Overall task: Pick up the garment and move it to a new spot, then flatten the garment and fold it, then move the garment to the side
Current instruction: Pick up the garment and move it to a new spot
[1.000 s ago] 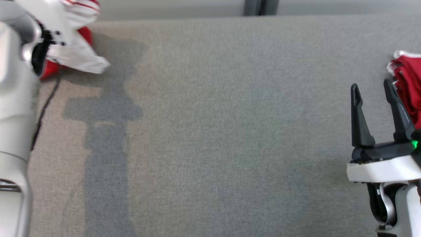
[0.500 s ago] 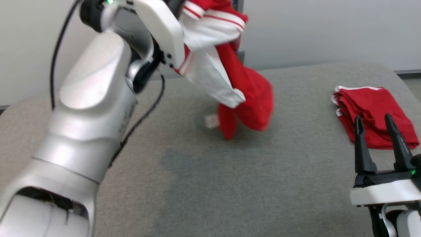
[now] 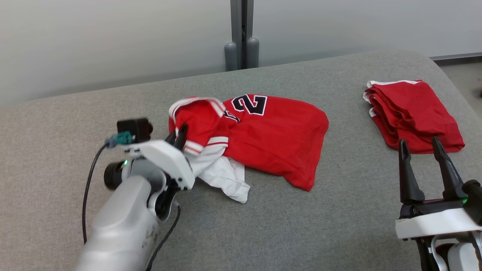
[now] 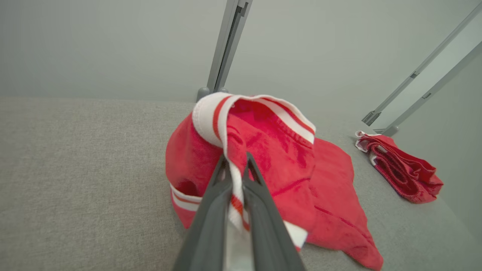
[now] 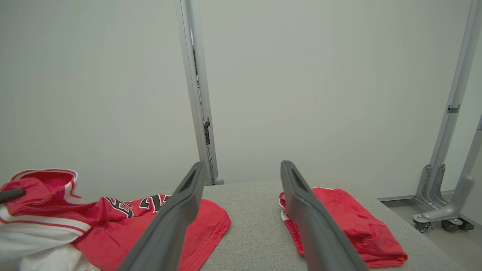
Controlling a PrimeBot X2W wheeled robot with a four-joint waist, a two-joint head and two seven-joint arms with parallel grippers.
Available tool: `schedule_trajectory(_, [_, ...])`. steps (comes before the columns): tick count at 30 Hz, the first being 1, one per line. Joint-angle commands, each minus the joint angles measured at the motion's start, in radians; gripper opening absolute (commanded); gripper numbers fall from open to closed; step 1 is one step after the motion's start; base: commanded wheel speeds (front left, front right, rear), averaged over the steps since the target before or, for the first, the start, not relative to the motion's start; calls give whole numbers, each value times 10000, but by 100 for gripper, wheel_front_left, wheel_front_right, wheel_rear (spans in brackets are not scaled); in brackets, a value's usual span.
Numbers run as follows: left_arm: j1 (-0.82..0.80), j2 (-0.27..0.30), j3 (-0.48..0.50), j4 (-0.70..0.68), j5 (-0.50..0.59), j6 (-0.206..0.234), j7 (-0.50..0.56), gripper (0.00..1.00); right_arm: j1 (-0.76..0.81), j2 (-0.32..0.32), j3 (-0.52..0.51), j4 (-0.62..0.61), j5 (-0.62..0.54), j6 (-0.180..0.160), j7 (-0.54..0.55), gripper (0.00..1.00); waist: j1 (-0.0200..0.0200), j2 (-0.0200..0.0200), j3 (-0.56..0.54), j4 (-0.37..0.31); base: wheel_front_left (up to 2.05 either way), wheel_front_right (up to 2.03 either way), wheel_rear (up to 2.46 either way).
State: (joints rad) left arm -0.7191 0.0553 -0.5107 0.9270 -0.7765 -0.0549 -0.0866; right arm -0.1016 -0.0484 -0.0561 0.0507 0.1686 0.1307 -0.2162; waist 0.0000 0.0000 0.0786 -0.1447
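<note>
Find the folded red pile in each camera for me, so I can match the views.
Head view: the folded red pile lies upper right, just beyond the open right gripper.
Left wrist view: the pile sits at mid-right, small.
Right wrist view: the pile is lower right, partly behind one finger.
Shared landmark: the grey post at the back.

Soft, even light is falling; faint shadow is lying under the jersey by the left claw; wrist-view edges are bowing.
</note>
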Motion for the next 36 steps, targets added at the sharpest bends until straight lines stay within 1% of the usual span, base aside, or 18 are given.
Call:
schedule_trajectory(1, [246,66,83,252,-68,75,-289,0,-103,-45,-54,85,-33,2,-95,100,0,0,33,-1,0,0,0])
schedule_trajectory(2, [246,66,83,252,-68,75,-289,0,-103,-45,-54,85,-33,2,-95,100,0,0,33,-1,0,0,0])
schedule_trajectory(6, [652,99,370,939,-272,295,-930,0,-121,-45,-89,228,-63,2,-128,100,0,0,5,62,0,0,0])
schedule_trajectory(8, [740,141,487,1222,-366,325,-1118,5,-107,-45,-80,309,-77,2,-134,100,0,0,-39,112,0,0,0])
schedule_trajectory(9, [778,138,550,1363,-408,359,-1196,10,-95,-47,-92,354,-91,2,-138,100,0,0,-69,145,0,0,0])
schedule_trajectory(10, [808,138,599,1492,-459,374,-1253,23,-80,-47,-105,394,-104,2,-137,100,0,0,-101,181,0,0,0])
schedule_trajectory(11, [819,154,627,1606,-465,373,-1313,40,-74,-44,-102,428,-117,2,-139,100,0,0,-123,209,0,0,0])
schedule_trajectory(12, [832,159,661,1718,-489,405,-1370,64,-73,-45,-104,464,-133,2,-138,100,0,0,-148,241,0,0,0])
schedule_trajectory(13, [844,158,699,1816,-527,402,-1425,100,-78,-45,-94,487,-136,2,-132,100,0,0,-174,270,0,0,0])
schedule_trajectory(16, [838,149,809,2006,-559,417,-1567,100,-80,-45,-67,571,-138,2,-108,100,0,0,-265,356,0,0,0])
schedule_trajectory(18, [861,142,848,2038,-564,324,-1646,100,-50,-45,-73,629,-155,2,-99,100,0,0,-342,420,0,0,0])
schedule_trajectory(23, [1039,257,840,1594,-128,219,-1784,100,134,-45,-121,730,-243,2,-74,100,0,0,-594,633,0,0,0])
schedule_trajectory(24, [1092,307,902,1299,30,240,-1791,100,192,-47,-132,737,-272,2,-71,100,0,0,-667,693,0,0,0])
schedule_trajectory(26, [1608,498,1120,180,659,395,-1789,100,394,-44,-99,749,-344,2,-46,100,0,0,-860,863,0,0,0])
schedule_trajectory(29, [2368,583,1484,-1151,1331,612,-1792,100,568,-45,-64,726,-384,2,-31,100,0,0,-1011,1035,0,0,0])
schedule_trajectory(36, [4402,603,2336,-3759,2561,1012,-1793,100,877,-47,5,672,-400,2,-18,100,0,0,-1178,1323,0,0,0])
